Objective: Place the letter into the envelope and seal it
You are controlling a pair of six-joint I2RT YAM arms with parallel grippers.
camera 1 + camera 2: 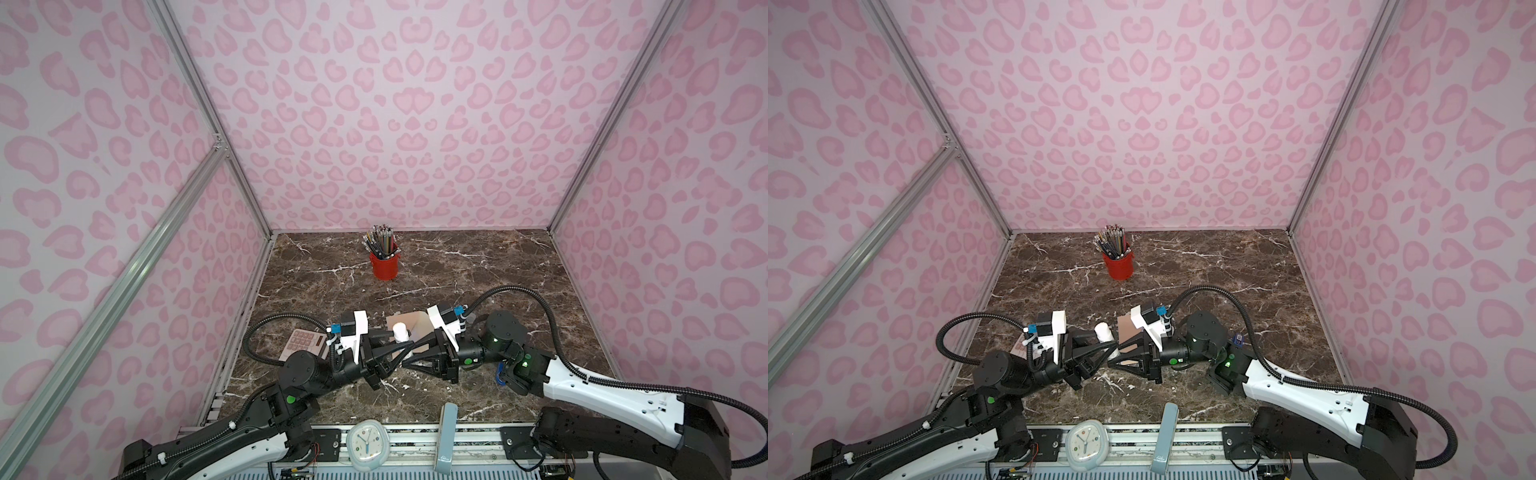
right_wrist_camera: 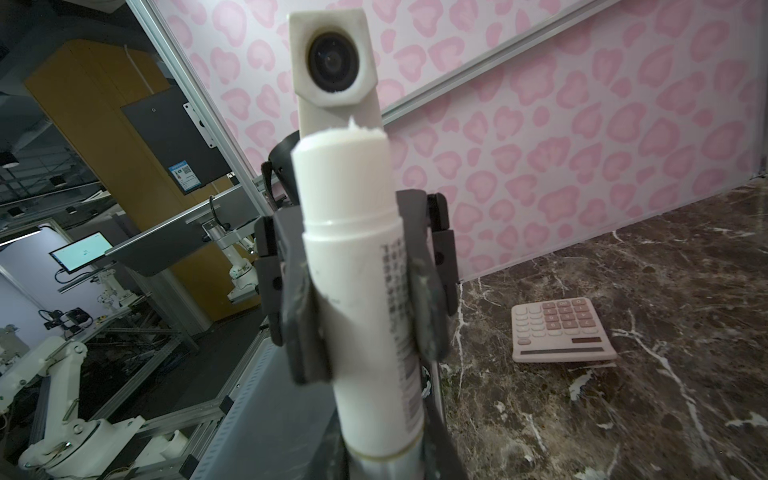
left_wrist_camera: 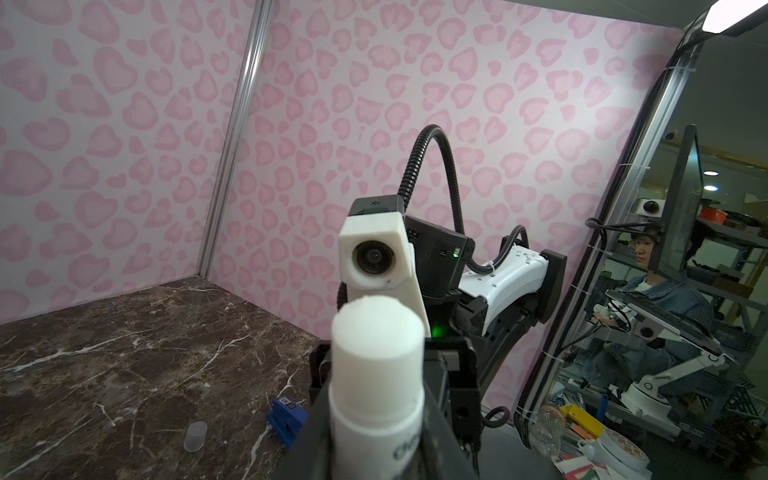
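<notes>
**Desk:** Where is the flat peach-pink paper envelope?

**Robot:** It lies on the brown marble table, just beyond my two grippers where they meet, partly hidden behind the right one.

**Desk:** And your grippers?

**Robot:** My left gripper is clamped narrow around the middle of an uncapped white cylindrical glue stick, raised over the envelope's near edge. My right gripper pinches the same stick's base.

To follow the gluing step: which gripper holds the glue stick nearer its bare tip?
The left gripper: it clamps the glue stick on its labelled tube below the tip; the right gripper holds the base.
</notes>
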